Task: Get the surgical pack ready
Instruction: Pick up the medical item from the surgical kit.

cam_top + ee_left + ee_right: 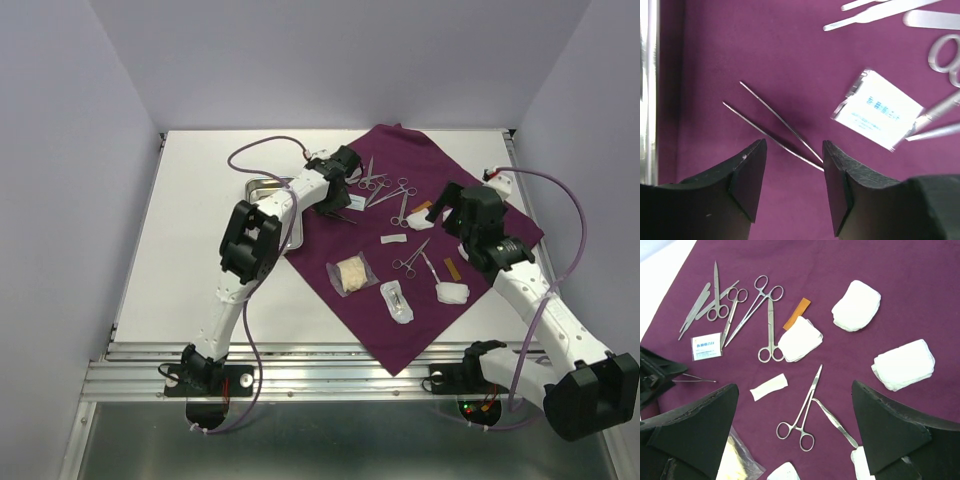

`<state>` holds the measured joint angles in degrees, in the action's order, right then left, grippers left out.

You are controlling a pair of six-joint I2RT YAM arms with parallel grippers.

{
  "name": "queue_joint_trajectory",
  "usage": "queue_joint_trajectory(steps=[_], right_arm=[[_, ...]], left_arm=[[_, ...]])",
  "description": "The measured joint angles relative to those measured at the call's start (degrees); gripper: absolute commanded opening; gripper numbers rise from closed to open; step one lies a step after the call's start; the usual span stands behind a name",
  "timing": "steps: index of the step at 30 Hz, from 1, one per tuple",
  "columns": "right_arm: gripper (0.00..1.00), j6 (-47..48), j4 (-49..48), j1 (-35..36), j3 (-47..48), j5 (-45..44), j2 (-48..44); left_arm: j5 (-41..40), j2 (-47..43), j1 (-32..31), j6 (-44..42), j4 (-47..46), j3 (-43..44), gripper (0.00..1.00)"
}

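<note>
Left wrist view: left fingers (794, 145) spread, gripping nothing. Thin steel forceps (771, 121) lie flat between them on the plum-purple square cloth (740, 45). Right wrist view: right fingers (795, 386) spread wide above steel scissors (771, 330) and white gauze pads (856, 305) on the cloth. Top view: cloth on white bench (190, 250); shiny rectangular steel tray (255, 186) at its left edge.

Shiny steel forceps (780, 120), matt purple cloth (740, 40)
</note>
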<state>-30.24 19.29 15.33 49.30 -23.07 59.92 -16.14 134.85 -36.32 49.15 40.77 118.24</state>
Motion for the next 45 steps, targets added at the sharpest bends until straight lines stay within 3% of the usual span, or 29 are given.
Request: queue_joint_trajectory(steps=[8,14,31,45], right_arm=[[1.00,0.00,0.85,0.00,-1.90,1.14,-1.79],[1.00,0.00,1.90,0.00,-2.69,1.46,-3.72],[1.00,-0.02,3.08,0.00,-3.30,1.44,-5.95],[1.00,0.00,3.17,0.00,-3.28,2.16,-5.64]], left_arm=[[-2.29,3.21,-0.96,2.75,1.57,4.92,0.64],[-2.43,3.63,-1.55,4.20,1.99,4.92,0.59],[-5.49,4.17,-2.86,6.01,2.36,5.16,0.59],[-14.53,4.04,-4.26,5.75,3.61,5.16,0.59]])
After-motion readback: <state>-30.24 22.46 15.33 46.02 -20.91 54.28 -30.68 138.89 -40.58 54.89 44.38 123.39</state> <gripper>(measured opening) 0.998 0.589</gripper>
